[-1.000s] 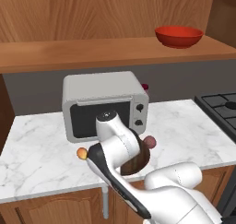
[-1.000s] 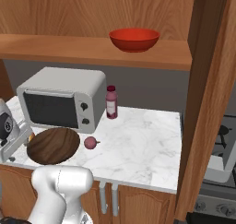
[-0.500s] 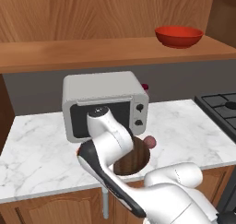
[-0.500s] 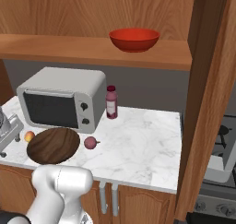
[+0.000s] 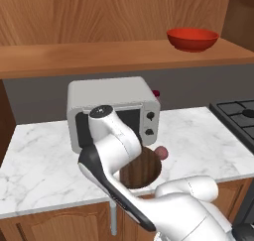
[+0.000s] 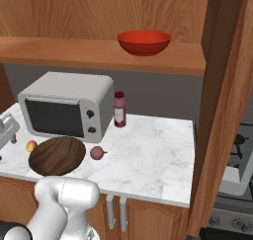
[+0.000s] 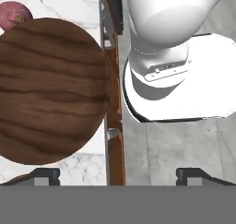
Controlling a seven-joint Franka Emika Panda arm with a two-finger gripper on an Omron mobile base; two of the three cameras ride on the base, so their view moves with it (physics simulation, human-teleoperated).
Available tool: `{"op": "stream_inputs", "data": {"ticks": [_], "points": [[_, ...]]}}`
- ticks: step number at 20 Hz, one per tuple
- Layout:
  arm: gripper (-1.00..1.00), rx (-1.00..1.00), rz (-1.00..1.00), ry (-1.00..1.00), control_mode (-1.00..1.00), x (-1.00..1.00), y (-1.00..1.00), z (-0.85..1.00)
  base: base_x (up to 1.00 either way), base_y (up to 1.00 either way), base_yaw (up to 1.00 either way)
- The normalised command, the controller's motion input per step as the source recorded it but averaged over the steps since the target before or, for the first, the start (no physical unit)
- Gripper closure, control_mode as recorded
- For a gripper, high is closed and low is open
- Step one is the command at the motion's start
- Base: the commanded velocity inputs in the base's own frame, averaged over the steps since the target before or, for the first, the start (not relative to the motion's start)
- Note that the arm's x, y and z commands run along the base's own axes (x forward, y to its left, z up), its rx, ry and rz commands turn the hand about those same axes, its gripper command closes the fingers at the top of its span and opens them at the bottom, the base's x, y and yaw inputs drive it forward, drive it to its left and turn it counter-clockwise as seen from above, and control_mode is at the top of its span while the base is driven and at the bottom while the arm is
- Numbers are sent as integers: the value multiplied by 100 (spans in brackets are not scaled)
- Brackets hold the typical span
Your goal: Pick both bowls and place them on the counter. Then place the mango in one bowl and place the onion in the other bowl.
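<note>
The gripper (image 7: pixel 118 177) stands wide open with nothing between its fingertips (image 7: pixel 44 176), which rise well apart at the bottom of the hand view; it looks straight down over the front edge of the bench (image 6: pixel 148 150), one fingertip above the marble and the other out past the edge above the floor. Below it lies the brown wood-grained bowl (image 7: pixel 48 89), resting on the marble close to the bench's front edge, its rim reaching almost to that edge. Just beyond the bowl in the hand view, at the upper left corner, sits the purplish-red onion (image 7: pixel 14 14), close beside the bowl's rim; whether the two touch cannot be told. In the right base view the same bowl (image 6: pixel 57 155) sits in front of the microwave (image 6: pixel 66 105), with the onion (image 6: pixel 97 153) just to its right and the small orange-yellow mango (image 6: pixel 31 146) just to its left, all on the marble. Part of the hand shows at the left edge of that view, above the mango's side of the bench. In the left base view the arm (image 5: pixel 111 150) bends over the bowl (image 5: pixel 141 169) and hides much of it, and the onion (image 5: pixel 161 153) peeks out at the bowl's far right. A dark red bottle (image 6: pixel 119 110) stands upright to the right of the microwave, near the wall. The glossy red bowl (image 6: pixel 144 42) rests on the wooden shelf (image 6: pixel 99 54) above the bench, up and to the right of the microwave.
</note>
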Motion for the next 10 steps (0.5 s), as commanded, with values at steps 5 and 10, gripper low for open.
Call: {"op": "stream_inputs", "data": {"ticks": [5, 10], "points": [[-100, -4, -1, -22, -100, -18, -4, 41, 0, 0, 0], [-100, 0, -1, -23, -100, -16, -21, 40, 0, 0, 0]]}}
